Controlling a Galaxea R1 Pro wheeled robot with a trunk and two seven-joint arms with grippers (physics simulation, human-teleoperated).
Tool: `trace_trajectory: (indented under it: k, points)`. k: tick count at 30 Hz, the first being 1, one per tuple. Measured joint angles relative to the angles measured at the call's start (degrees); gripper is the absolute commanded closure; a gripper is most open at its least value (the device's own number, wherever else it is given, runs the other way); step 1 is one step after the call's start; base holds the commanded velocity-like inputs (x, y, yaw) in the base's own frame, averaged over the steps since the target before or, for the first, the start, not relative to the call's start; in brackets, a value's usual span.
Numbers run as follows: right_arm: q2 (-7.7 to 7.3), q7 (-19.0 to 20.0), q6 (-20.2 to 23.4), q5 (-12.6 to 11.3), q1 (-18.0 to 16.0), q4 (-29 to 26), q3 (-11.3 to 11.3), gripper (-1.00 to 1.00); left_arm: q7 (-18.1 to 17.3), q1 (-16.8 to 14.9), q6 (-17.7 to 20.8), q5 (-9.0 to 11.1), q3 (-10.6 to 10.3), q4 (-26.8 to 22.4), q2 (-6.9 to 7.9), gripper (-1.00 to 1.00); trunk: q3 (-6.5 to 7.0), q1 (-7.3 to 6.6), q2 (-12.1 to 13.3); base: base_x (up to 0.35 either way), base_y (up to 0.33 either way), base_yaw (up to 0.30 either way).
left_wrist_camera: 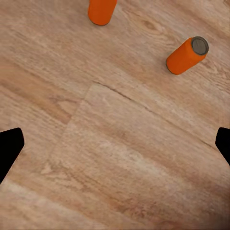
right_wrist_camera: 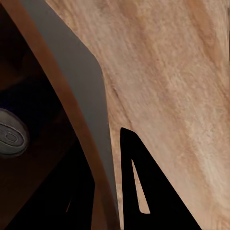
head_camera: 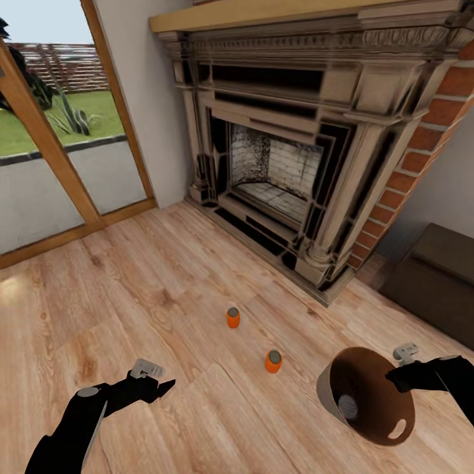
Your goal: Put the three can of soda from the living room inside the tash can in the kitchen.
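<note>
Two orange soda cans stand upright on the wood floor, the farther one (head_camera: pixel 233 318) (left_wrist_camera: pixel 101 10) and the nearer one (head_camera: pixel 273 361) (left_wrist_camera: pixel 187 55). My left gripper (head_camera: pixel 158 385) (left_wrist_camera: pixel 115 148) hovers low over the floor short of the nearer can, open, with nothing between its fingers. The trash can (head_camera: pixel 365 395) is lifted and tilted, its coppery inside facing me. My right gripper (head_camera: pixel 395 378) (right_wrist_camera: pixel 103 158) is shut on its rim, one finger (right_wrist_camera: pixel 143 191) outside the grey wall (right_wrist_camera: pixel 81 81). A third can's grey top (head_camera: pixel 347 408) (right_wrist_camera: pixel 9 132) shows inside; its body is hidden.
The pale and black fireplace (head_camera: pixel 283 171) with a brick right side rises just beyond the cans. Glazed doors (head_camera: pixel 59 151) stand at the far left. A dark brown box-like piece of furniture (head_camera: pixel 438 283) sits at the right. Wood floor (head_camera: pixel 131 289) stretches to the left.
</note>
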Motion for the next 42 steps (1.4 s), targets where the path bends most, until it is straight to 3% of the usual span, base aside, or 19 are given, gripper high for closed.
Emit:
trace_trajectory:
  k: [3, 7, 21, 37, 42]
  points:
    - [-0.11, 1.36, 0.27, -0.02, 0.15, 0.01, -4.83, 1.0, 0.14, 0.0, -0.1, -0.06, -0.03, 0.04, 0.0, -1.0, 0.12, 0.0, 0.0, 0.307, 0.158, -0.124]
    - [0.1, 2.03, 0.37, 0.0, 0.23, 0.04, -7.48, 1.0, 0.0, 0.0, 0.06, -0.04, 0.04, 0.06, 0.01, -1.0, 0.35, 0.0, 0.0, 0.293, 0.187, -0.17]
    - [-0.19, 1.92, -0.08, -0.16, 0.23, 2.81, -8.32, 1.0, 0.28, 0.0, -0.54, -0.05, -0.16, 0.02, -0.02, -1.0, 1.25, 0.0, 0.0, 0.299, -0.019, -0.179]
    - [0.13, 1.31, -0.33, 0.15, 0.24, 4.14, -8.18, 1.0, 0.4, 0.0, -0.25, -0.53, -0.2, 0.06, -0.35, -1.0, 2.0, 0.0, 0.0, 0.055, -0.296, -0.118]
    - [0.38, 1.19, -0.42, 0.2, 0.22, 4.14, -8.19, 1.0, 0.4, 0.0, -0.03, -0.53, -0.12, 0.06, -0.35, -1.0, 2.07, 0.0, 0.0, 0.051, -0.066, -0.025]
